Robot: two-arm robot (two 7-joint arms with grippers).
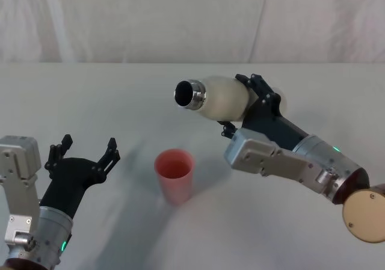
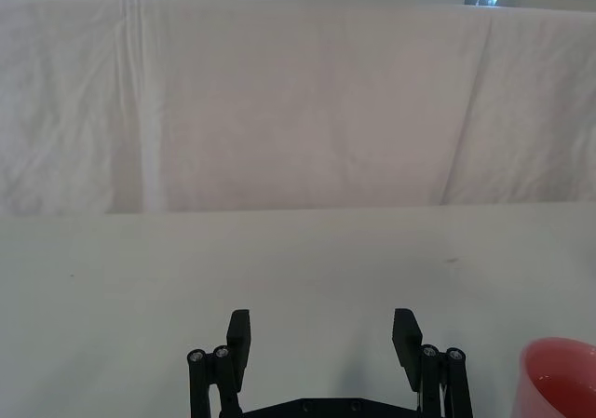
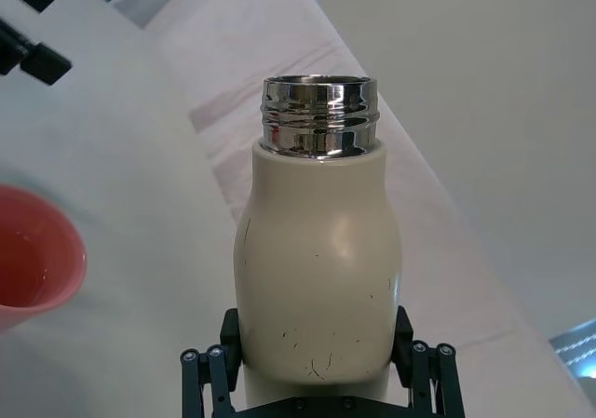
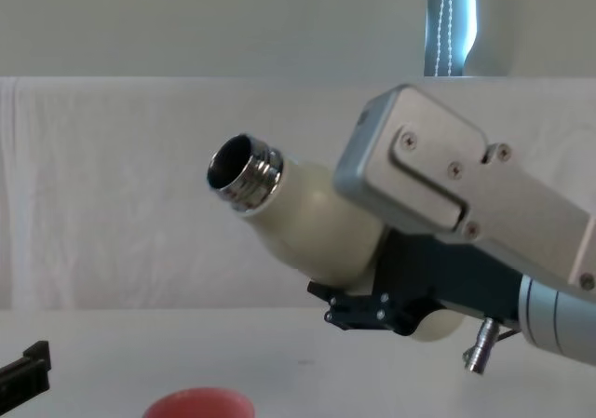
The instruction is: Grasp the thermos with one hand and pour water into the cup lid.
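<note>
The cream-white thermos [image 1: 221, 98] hangs in the air, tilted, its open steel neck pointing left and slightly upward. My right gripper [image 1: 243, 106] is shut on the thermos body, one finger on each side [image 3: 317, 371]. The pink cup lid [image 1: 175, 175] stands upright on the table, below the neck and a little to its left. No water shows between the neck and the cup lid. In the chest view the thermos [image 4: 307, 222] sits well above the cup lid's rim [image 4: 198, 405]. My left gripper [image 1: 87, 147] rests open left of the cup lid [image 2: 559, 376], holding nothing.
The white table [image 1: 120, 95] runs back to a white cloth backdrop [image 1: 192, 17]. My right forearm [image 1: 289, 162] crosses the table's right side above the surface. Free table room lies between the cup lid and my left gripper.
</note>
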